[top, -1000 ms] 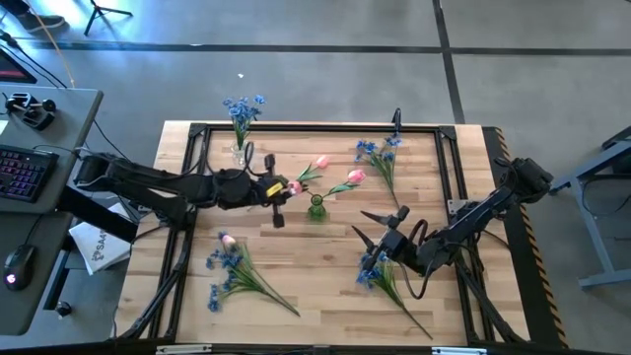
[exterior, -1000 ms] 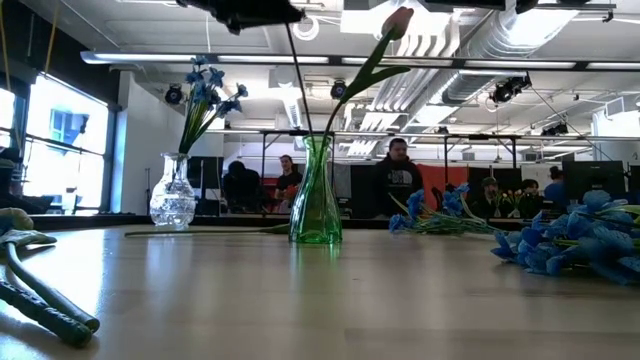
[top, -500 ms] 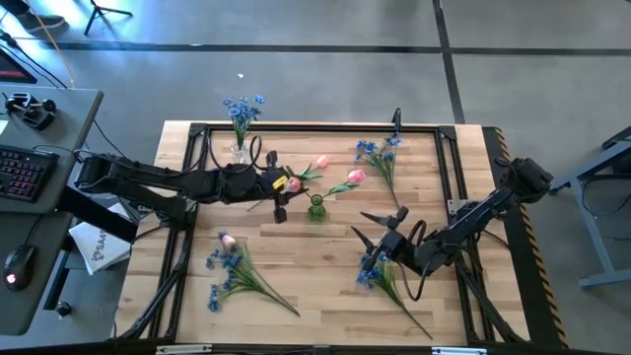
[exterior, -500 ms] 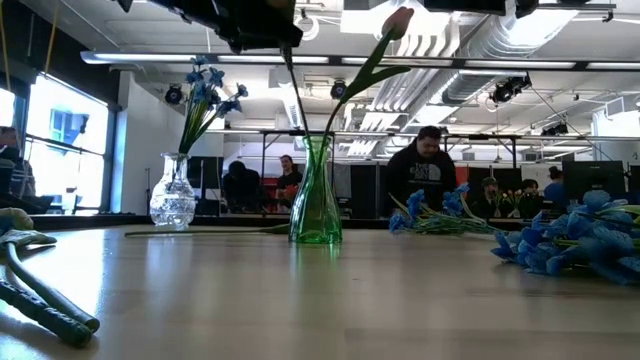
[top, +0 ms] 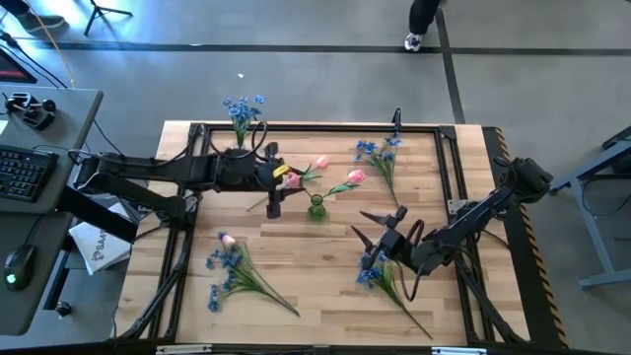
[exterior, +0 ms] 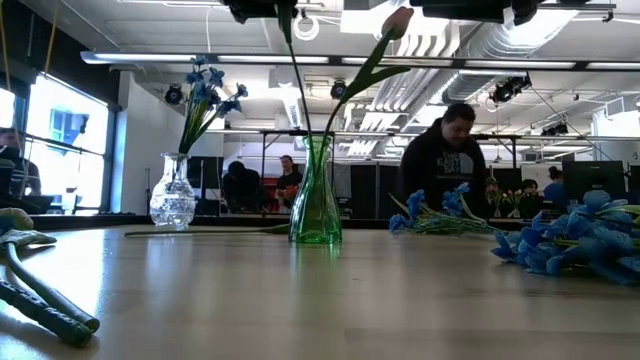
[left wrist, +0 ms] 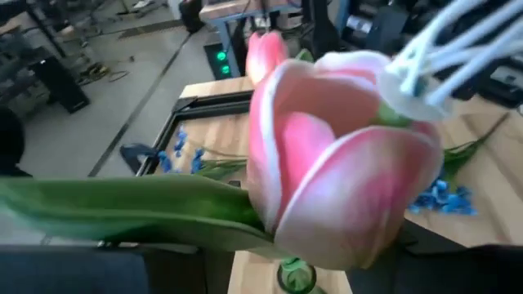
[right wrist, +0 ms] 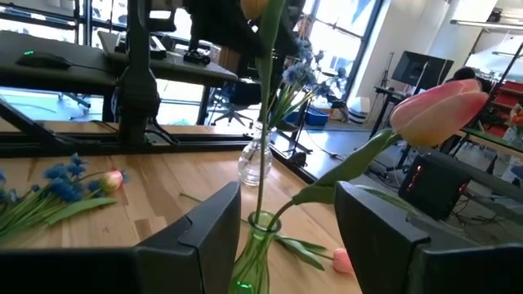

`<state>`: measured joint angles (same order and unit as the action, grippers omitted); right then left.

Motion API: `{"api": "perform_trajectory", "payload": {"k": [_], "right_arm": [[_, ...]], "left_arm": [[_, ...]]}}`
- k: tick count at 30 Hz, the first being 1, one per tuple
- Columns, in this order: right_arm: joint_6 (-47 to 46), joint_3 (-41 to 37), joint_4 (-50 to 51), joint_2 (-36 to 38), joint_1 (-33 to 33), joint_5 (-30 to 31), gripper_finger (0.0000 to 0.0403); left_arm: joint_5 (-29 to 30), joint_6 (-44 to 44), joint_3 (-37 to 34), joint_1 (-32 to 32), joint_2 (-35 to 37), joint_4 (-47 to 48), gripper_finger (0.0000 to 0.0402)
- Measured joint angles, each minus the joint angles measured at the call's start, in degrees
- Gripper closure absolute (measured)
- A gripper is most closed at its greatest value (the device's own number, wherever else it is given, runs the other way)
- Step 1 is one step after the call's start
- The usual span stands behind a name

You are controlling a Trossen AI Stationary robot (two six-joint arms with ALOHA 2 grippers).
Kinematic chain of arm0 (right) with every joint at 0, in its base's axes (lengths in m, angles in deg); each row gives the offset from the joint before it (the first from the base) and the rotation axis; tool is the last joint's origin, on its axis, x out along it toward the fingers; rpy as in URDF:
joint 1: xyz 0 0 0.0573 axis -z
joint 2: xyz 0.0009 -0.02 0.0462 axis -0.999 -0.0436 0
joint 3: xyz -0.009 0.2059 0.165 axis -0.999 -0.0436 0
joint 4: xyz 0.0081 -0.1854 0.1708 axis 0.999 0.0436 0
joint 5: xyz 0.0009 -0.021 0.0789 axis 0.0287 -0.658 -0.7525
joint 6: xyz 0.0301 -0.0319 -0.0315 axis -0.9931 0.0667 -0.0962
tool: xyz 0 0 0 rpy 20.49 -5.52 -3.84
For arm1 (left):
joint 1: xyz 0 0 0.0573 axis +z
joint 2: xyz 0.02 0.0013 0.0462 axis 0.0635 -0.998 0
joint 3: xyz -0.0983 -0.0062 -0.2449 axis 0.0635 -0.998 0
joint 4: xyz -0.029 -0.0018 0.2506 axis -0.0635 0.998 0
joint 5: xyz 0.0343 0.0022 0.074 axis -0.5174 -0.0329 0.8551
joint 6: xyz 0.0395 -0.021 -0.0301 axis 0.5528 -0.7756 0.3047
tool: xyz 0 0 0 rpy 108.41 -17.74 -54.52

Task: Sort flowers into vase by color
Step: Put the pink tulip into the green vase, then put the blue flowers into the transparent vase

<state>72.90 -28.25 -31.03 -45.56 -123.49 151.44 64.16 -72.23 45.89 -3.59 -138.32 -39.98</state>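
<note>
The left claw (top: 274, 187) has let go of the pink tulip (top: 293, 180) it was holding over the green vase (top: 315, 206), and its fingers now stand apart just left of that vase; that tulip's stem reaches down into the vase neck in the low view, its bloom close against the left wrist camera; a person (exterior: 448, 160) has walked into the room behind the counter.

Another pink tulip (top: 355, 177) leans out of the green vase to the right; a third bloom (top: 321, 162) lies just behind it on the wood; the clear vase (top: 238, 151) with blue blossoms (top: 243, 106) sits at the far rim, close beside the left arm.

Right claw (top: 378, 223) waits released over the right half, fingers spread, aimed at the green vase, a blue spray (top: 380, 271) just beneath it; more blue stems (top: 380, 153) lie near the far right corner; a mixed bunch (top: 232, 268) lies front left; bare wood (top: 315, 271) lies open between the front bunches.
</note>
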Motion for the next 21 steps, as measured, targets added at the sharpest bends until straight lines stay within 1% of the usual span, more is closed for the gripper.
{"api": "perform_trajectory", "payload": {"k": [4,8,13,18,21], "right_arm": [[-1.67,0.0,1.49,0.0,0.0,0.0,0.0209],[-2.56,0.0,2.26,0.0,0.0,0.01,0.0209],[-2.57,0.0,2.33,0.0,0.0,0.01,0.0209],[-2.57,0.0,2.45,-0.02,0.0,-0.02,0.0209],[-2.59,0.0,2.45,-0.02,0.0,0.01,0.0209]], "left_arm": [[-3.62,0.1,0.12,1.52,-0.74,0.01,0.023],[-7.95,0.1,0.12,3.54,-2.61,-1.19,0.0215],[-12.75,-1.44,0.12,6.69,-4.79,-2.75,0.0168],[-14.07,-1.95,2.84,9.14,-6.74,-0.36,0.0114],[-13.61,-1.1,5.36,9.47,-6.83,2.85,0.0098]]}}
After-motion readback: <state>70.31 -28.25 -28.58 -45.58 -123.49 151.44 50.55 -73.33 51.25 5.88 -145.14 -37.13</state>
